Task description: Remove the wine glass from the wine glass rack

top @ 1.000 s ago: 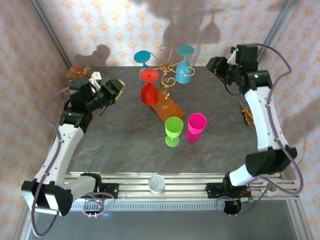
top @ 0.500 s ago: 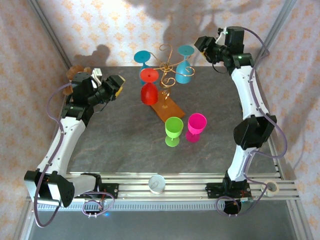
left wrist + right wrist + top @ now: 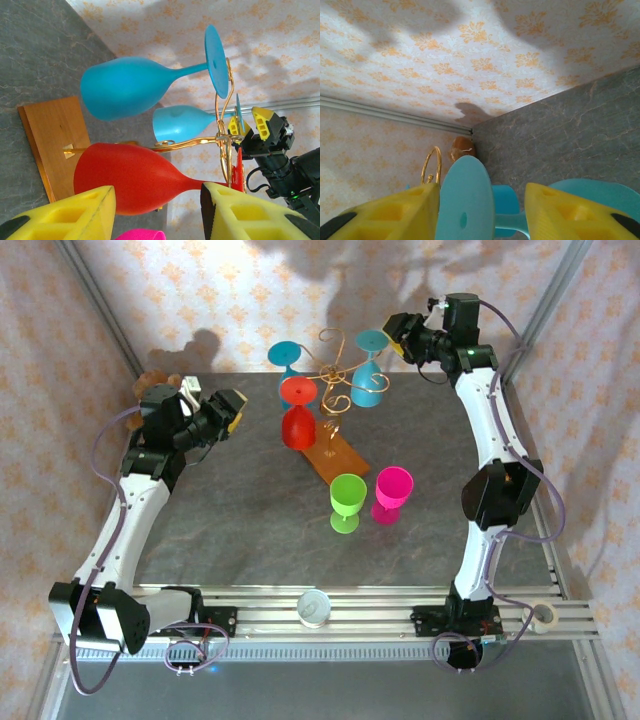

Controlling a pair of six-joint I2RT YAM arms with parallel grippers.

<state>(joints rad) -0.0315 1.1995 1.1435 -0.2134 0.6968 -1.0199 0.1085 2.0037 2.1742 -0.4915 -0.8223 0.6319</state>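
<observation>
The main risk lies in the thin gold wine glass rack [image 3: 336, 368]. It is light wire on a narrow wooden base [image 3: 338, 458], and a pull on the blue wine glass [image 3: 369, 388] that does not run along its loop would likely snag the foot. That could tip the whole stand and shake loose the red glass [image 3: 298, 426] and the second blue glass [image 3: 284, 354] hanging head down beside it. A toppling stand could also strike the green glass [image 3: 347, 502] and pink glass [image 3: 392, 490], which stand on the desk [image 3: 240, 520] just in front of the base. A squeeze on the flat foot [image 3: 465, 207] alone looks slippery too, and the glass could drop bowl first. The right end effector [image 3: 482, 202] sits at the far right of the rack with its yellow fingers [image 3: 580, 212] spread and the foot disc between them. A gap shows on one side, and I cannot tell whether the other pad touches, so nothing is pinched yet. The left end effector [image 3: 157, 210] hovers left of the rack, fingers likewise apart and empty, facing the red glass.
</observation>
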